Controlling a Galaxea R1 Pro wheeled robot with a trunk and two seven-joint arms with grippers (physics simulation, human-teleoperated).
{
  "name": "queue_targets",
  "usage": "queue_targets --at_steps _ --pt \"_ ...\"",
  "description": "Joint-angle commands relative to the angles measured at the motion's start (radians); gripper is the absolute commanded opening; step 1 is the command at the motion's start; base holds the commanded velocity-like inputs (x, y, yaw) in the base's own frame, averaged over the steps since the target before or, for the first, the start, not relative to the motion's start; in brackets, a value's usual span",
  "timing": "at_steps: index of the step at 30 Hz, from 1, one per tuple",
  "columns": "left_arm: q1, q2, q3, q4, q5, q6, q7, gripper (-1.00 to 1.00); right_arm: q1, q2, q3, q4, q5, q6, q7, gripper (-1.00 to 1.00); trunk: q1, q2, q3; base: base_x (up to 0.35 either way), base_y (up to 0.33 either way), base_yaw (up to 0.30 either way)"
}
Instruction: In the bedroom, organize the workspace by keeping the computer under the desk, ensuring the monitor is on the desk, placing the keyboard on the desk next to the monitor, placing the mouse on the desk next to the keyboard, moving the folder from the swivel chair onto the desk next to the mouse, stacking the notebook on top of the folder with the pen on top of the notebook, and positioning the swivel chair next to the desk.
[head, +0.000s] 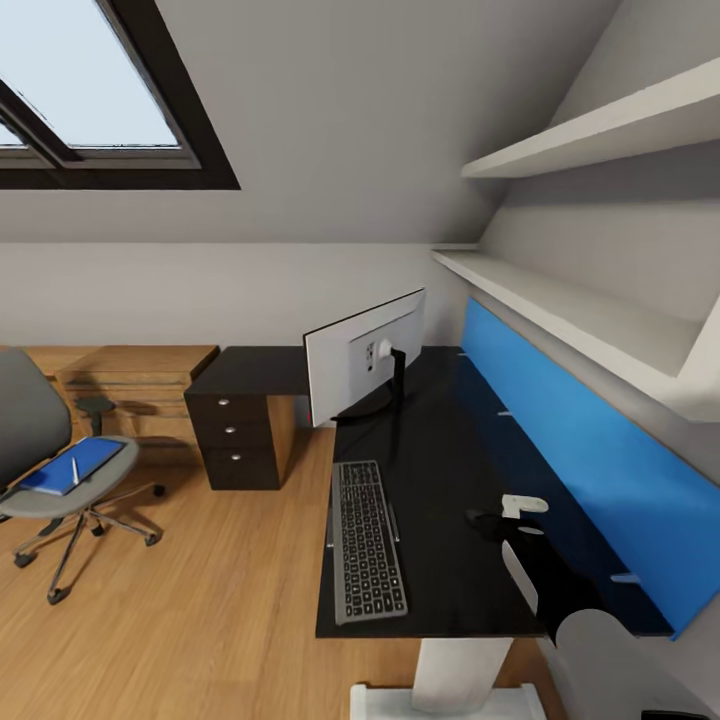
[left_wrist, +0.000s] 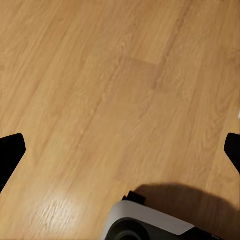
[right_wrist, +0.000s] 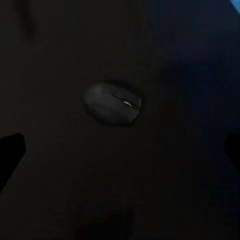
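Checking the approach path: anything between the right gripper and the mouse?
Nothing. In the right wrist view the mouse lies alone on the bare black desk, ahead of the open right gripper, whose fingertips sit wide at either edge.

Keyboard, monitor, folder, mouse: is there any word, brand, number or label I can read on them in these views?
No text can be read.
The keyboard: key legends too small and blurred.
The monitor: its back faces the camera, no brand legible.
The folder on the swivel chair: plain blue, no label.
The mouse: dark, no marking visible.
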Motion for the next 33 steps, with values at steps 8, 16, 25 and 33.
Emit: queue_targets --at_steps 8,16,25,33 --pt "0.0 0.001 -0.003 -0.003 0.005 -0.002 0.004 1.0 -0.001 -0.002 0.001 0.0 0.003 0.004 0.002 1.0 0.001 -0.002 -0.002 0.167 -0.002 0.0" --pt "0.0 0.001 -0.003 -0.003 0.005 -0.002 0.004 1.0 -0.001 -0.004 0.001 0.001 0.004 0.004 0.002 1.0 0.001 -0.002 -0.002 0.165 0.0 0.0" --pt "0.0 0.0 -0.003 -0.003 0.005 -0.002 0.004 1.0 -0.001 -0.004 0.0 0.04 0.005 0.004 0.002 1.0 0.001 -0.002 -0.002 0.142 0.0 0.0" --pt "0.0 0.0 -0.003 -0.003 0.005 -0.002 0.004 1.0 -0.001 -0.004 0.001 0.047 0.006 0.004 0.002 1.0 0.001 -0.002 -0.002 0.081 0.0 0.0"
